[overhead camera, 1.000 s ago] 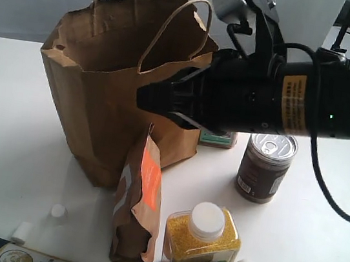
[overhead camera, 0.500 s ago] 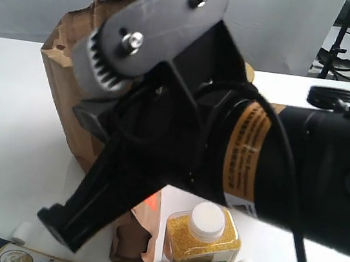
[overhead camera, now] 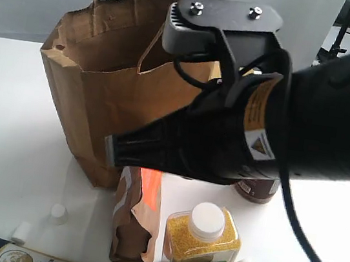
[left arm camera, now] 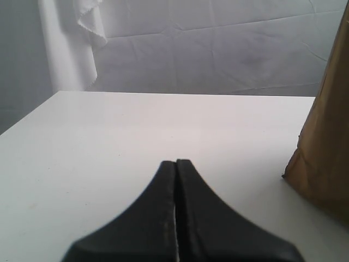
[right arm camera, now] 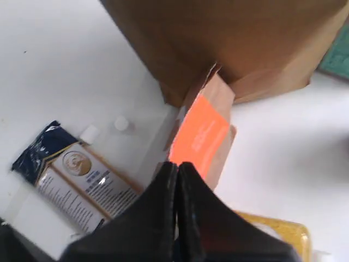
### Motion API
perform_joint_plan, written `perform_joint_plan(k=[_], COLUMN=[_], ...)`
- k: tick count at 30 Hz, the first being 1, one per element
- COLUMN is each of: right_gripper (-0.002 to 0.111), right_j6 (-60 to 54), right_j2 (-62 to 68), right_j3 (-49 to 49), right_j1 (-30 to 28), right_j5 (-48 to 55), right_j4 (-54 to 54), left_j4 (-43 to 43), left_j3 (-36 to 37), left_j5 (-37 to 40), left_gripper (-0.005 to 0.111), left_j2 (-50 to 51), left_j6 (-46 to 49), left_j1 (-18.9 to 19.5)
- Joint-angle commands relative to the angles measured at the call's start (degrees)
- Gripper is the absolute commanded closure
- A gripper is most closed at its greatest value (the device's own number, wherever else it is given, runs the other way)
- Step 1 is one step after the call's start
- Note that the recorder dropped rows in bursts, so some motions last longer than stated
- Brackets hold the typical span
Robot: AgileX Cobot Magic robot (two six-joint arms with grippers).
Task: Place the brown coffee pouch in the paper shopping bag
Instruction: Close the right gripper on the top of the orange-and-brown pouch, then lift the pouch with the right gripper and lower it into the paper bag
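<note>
Right wrist view: my right claw, pressed together, has swung down over the brown coffee pouch, which stays upright on the table just beside the paper shopping bag. I judge it must part before grasping. My left claw sits together, idle.

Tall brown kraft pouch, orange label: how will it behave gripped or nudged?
The slim brown kraft-paper pouch stands upright on a narrow base, so a nudge would probably tip it. Its creased walls likely dent when squeezed; matte paper should grip well.
</note>
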Motion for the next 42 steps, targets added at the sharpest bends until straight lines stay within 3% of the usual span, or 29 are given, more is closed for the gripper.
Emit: perform_joint_plan(k=[1, 4, 10, 12, 17, 26, 29, 32, 33, 42], right_gripper=[0.107, 0.095, 0.055, 0.050, 0.050, 0.054, 0.075, 0.105, 0.108, 0.108], right_j6=[-8.30, -8.30, -5.62, -4.38, -4.38, -4.38, -4.38, -4.25, -4.05, -4.05], right_j2=[5.24, 9.95, 17.05, 19.12, 23.37, 31.04, 31.73, 31.47, 31.17, 24.27], right_j3=[-5.14, -8.37, -14.21, -16.12, -18.23, -18.22, -18.22, -18.12, -18.12, -18.12], right_j1=[-2.47, -4.41, -6.81, -7.52, -7.82, -7.82, -7.82, -7.82, -7.82, -4.66], right_j5=[2.86, 6.46, 12.34, 13.59, 11.92, 9.69, 9.16, 7.96, 7.69, 8.01], right_j4=[11.27, 13.94, 14.48, 13.37, 13.07, 13.32, 13.22, 12.94, 13.19, 15.74], left_j4=[0.26, 0.26, 0.26, 0.26, 0.26, 0.26, 0.26, 0.26, 0.26, 0.26], left_j3=[0.20, 0.20, 0.20, 0.20, 0.20, 0.20, 0.20, 0.20, 0.20, 0.20], left_j5=[-0.25, -0.25, -0.25, -0.25, -0.25, -0.25, -0.25, -0.25, -0.25, -0.25], left_gripper=[0.107, 0.107, 0.107, 0.107, 0.107, 0.107, 0.107, 0.107, 0.107, 0.107], left_j2=[-0.20, -0.20, -0.20, -0.20, -0.20, -0.20, -0.20, -0.20, -0.20, -0.20], left_j6=[-0.16, -0.16, -0.16, -0.16, -0.16, -0.16, -0.16, -0.16, -0.16, -0.16], left_j1=[0.21, 0.21, 0.21, 0.21, 0.21, 0.21, 0.21, 0.21, 0.21, 0.21])
